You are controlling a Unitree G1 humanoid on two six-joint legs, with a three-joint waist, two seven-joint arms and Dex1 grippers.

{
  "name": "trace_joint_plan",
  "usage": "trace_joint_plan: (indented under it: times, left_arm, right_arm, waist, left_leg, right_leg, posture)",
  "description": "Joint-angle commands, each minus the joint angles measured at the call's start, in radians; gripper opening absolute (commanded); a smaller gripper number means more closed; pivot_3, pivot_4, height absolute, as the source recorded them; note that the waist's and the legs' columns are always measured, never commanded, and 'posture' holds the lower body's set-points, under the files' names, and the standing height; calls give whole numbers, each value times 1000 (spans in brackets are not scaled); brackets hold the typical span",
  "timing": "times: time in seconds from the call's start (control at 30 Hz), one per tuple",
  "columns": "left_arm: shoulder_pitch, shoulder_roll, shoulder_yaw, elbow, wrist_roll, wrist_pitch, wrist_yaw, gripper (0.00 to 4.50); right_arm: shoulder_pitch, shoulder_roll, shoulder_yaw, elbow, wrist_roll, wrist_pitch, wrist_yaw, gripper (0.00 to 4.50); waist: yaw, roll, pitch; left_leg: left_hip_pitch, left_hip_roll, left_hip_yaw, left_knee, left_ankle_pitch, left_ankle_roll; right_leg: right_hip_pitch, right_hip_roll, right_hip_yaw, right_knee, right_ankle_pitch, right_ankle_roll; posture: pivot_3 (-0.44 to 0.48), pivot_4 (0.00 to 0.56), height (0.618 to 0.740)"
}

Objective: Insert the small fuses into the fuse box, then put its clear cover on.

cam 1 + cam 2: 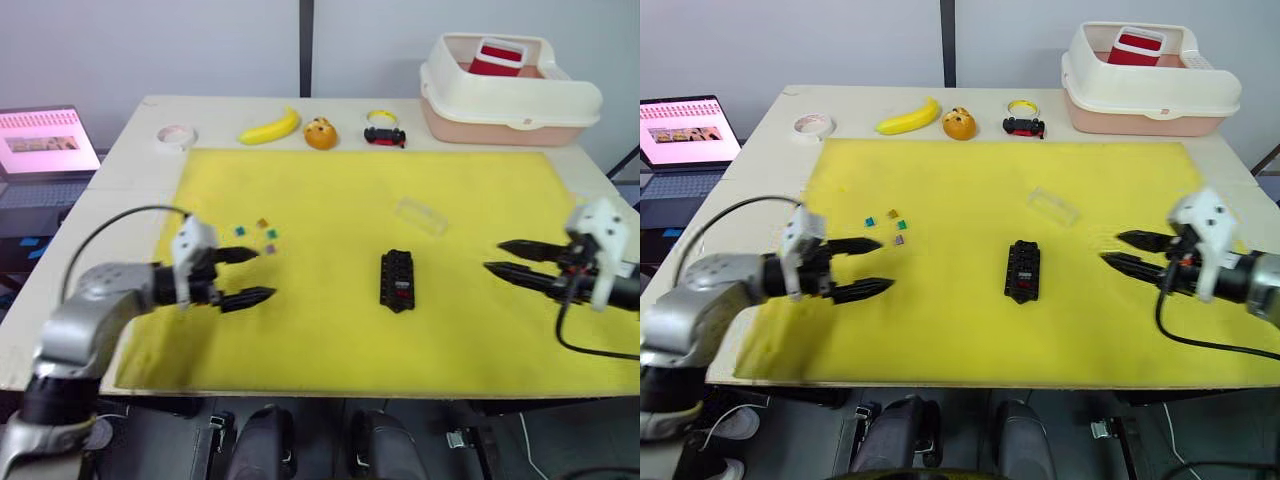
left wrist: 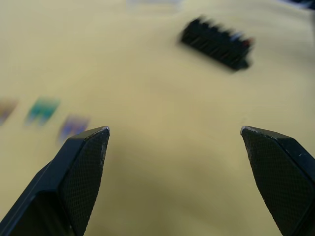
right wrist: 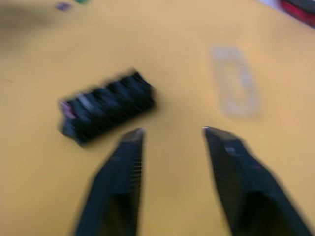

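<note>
While both grippers hover over the yellow surface:
Left gripper: fingers wide apart, empty — beside small coloured plastic fuses.
Right gripper: fingers parted, empty — near black ribbed rectangular fuse box.

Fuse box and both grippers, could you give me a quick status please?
Left gripper open, empty, beside loose fuses. Right gripper open, empty. Fuse box mid-mat, clear cover off, lying apart. Nothing in the way.

Black fuse box mid-mat — loose fuses left, clear cover behind.
</note>
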Motion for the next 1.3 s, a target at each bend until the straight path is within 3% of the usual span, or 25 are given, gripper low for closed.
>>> trace_joint_plan:
  times: [0.03, 0.23, 0.5, 0.63, 0.87, 1.07, 1.3]
  left_arm:
    - [101, 41, 173, -20, -35, 32, 50, 4500]
    - [189, 76, 287, -12, -93, 110, 86, 4500]
    - [-48, 72, 225, 117, -262, 355, 140, 4500]
    - [-275, 53, 135, 352, -268, 505, 169, 4500]
    - [-573, 8, 78, 752, -225, 659, 220, 4500]
    - [-714, -52, 108, 997, -193, 657, 262, 4500]
    - [-730, -119, 52, 1034, -141, 636, 234, 4500]
  right_arm:
    - [31, -21, -99, 23, -20, -26, 13, 4335]
    - [34, -10, -104, 1, -9, -10, -8, 4431]
    - [-149, 48, 64, -167, 148, 97, -86, 4431]
    - [-289, 119, 211, -259, 234, 140, -132, 4431]
    - [-380, 233, 379, -315, 249, 148, -209, 4431]
    - [-394, 278, 426, -316, 239, 137, -258, 4431]
    - [-379, 299, 455, -318, 210, 124, -288, 4431]
  waist:
    - [2, 0, 0]
    - [2, 0, 0]
    - [-1, 0, 0]
    - [1, 0, 0]
    - [1, -2, 0]
    - [0, -3, 0]
    - [2, -3, 0]
  left_leg:
    - [0, 0, 0, 0, 0, 0]
    - [0, 0, 0, 0, -1, 1]
    - [0, 0, 0, -1, 0, 0]
    - [0, -1, 0, -1, 2, -4]
    - [-1, -3, 2, -1, 3, -5]
    - [-1, -3, 2, 0, 3, -5]
    - [-1, -3, 2, 0, 3, -5]
  right_leg:
    - [0, 0, 0, 0, 0, 0]
    - [0, -1, 0, -1, 0, 0]
    - [0, 0, 0, 0, 0, 0]
    - [0, 0, 0, 0, 0, 0]
    - [-1, 0, 0, 0, 0, 1]
    - [-1, 0, 0, 1, 0, 1]
    - [-1, 0, 0, 1, 0, 1]
  posture:
    - [0, 150, 740]
    - [0, 150, 740]
    - [0, 150, 740]
    - [0, 150, 740]
    - [0, 150, 740]
    - [0, 150, 740]
    - [0, 150, 740]
